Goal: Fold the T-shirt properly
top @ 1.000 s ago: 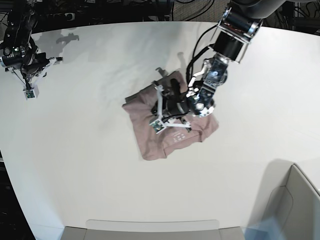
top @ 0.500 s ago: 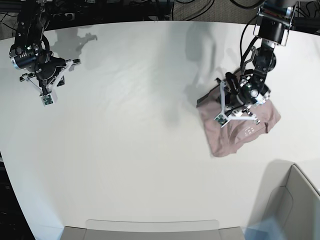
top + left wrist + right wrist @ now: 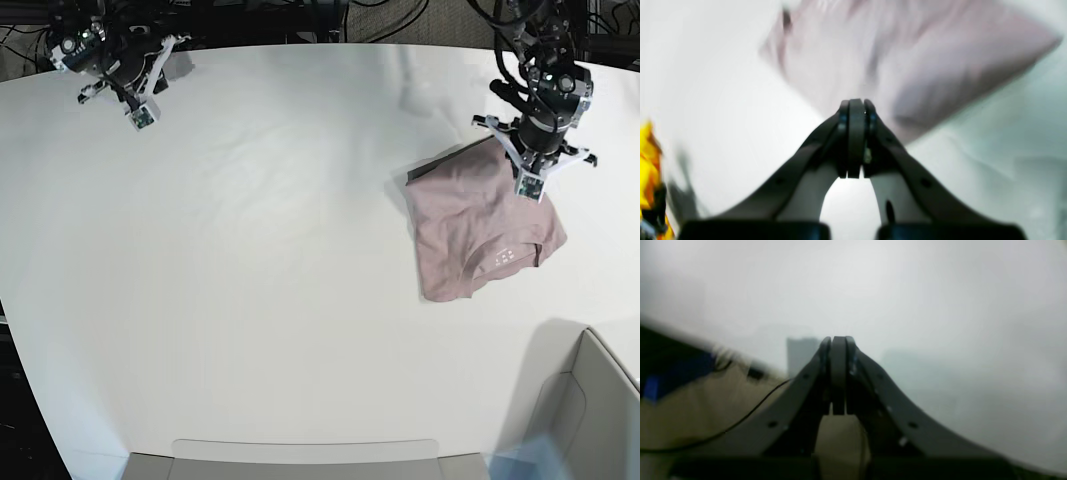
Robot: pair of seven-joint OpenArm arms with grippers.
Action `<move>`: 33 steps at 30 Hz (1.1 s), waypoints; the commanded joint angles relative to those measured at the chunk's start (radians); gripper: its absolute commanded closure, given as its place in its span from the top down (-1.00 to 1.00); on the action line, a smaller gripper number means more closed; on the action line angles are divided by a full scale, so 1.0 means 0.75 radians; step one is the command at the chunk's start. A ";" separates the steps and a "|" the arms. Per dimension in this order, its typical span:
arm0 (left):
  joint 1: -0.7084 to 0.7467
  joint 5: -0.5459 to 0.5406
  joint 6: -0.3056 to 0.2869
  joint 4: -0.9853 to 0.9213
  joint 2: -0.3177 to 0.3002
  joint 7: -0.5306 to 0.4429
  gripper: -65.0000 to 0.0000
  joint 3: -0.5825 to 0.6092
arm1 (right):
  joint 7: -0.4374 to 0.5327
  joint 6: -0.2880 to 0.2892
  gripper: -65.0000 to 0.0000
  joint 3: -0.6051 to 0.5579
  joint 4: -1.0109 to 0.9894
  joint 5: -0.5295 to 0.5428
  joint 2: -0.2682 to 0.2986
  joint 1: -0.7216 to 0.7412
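Note:
The mauve-pink T-shirt (image 3: 478,232) lies folded into a compact rectangle on the white table (image 3: 250,250), right of the middle, with its pale neck label facing up. In the left wrist view the T-shirt (image 3: 907,60) is a blur beyond the fingertips. My left gripper (image 3: 529,188) hangs over the shirt's far right corner; it (image 3: 857,104) is shut, with nothing visible between the pads. My right gripper (image 3: 141,115) is at the far left back edge of the table, far from the shirt; it (image 3: 838,340) is shut and empty.
A grey bin (image 3: 590,400) stands at the front right corner. A pale tray edge (image 3: 300,452) runs along the table's front. Dark cables and gear lie behind the back edge. A yellow object (image 3: 648,160) shows at the left of the left wrist view.
The shirt has slid from the table's middle to the right with my left gripper, which now sits at its far corner. My right arm has swung up to the back left edge.

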 commanded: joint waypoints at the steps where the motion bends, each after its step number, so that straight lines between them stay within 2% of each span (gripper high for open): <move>1: 0.058 -0.003 0.006 0.022 -0.008 -0.049 -1.00 -0.016 | 0.025 0.000 -1.00 0.009 0.025 0.005 0.016 -0.035; 7: 0.418 -0.003 0.008 0.024 -0.002 -0.204 -1.00 -0.061 | 0.027 -0.002 -1.00 0.005 0.029 0.005 0.063 -0.342; 13: 0.725 -0.003 0.010 0.012 0.002 -0.200 -1.00 -0.051 | 0.027 -0.008 -1.00 -0.003 0.023 -0.007 0.141 -0.655; 16: 0.801 -0.007 0.010 -0.097 0.051 -0.200 -1.00 -0.024 | 0.023 -0.008 -1.00 -0.024 0.019 -0.009 0.153 -0.713; 19: 0.795 -0.007 0.012 -0.328 0.055 -0.221 -1.00 0.021 | 0.019 -0.008 -1.00 -0.089 -0.002 -0.066 0.176 -0.713; 23: 0.637 -0.007 0.012 -0.688 0.041 -0.223 -1.00 0.058 | 0.023 -0.008 -1.00 -0.316 -0.135 -0.252 0.237 -0.596; 25: 0.568 -0.007 0.012 -0.876 0.037 -0.288 -1.00 0.058 | 0.025 -0.008 -1.00 -0.431 -0.286 -0.338 0.237 -0.492; 28: 0.490 -0.005 0.012 -1.136 0.035 -0.454 -1.00 0.060 | 0.029 -0.008 -1.00 -0.609 -0.511 -0.400 0.233 -0.326; 33: 0.238 -0.003 0.012 -1.553 0.035 -0.544 -1.00 0.060 | 0.137 -0.010 -1.00 -0.850 -0.837 -0.410 0.233 -0.048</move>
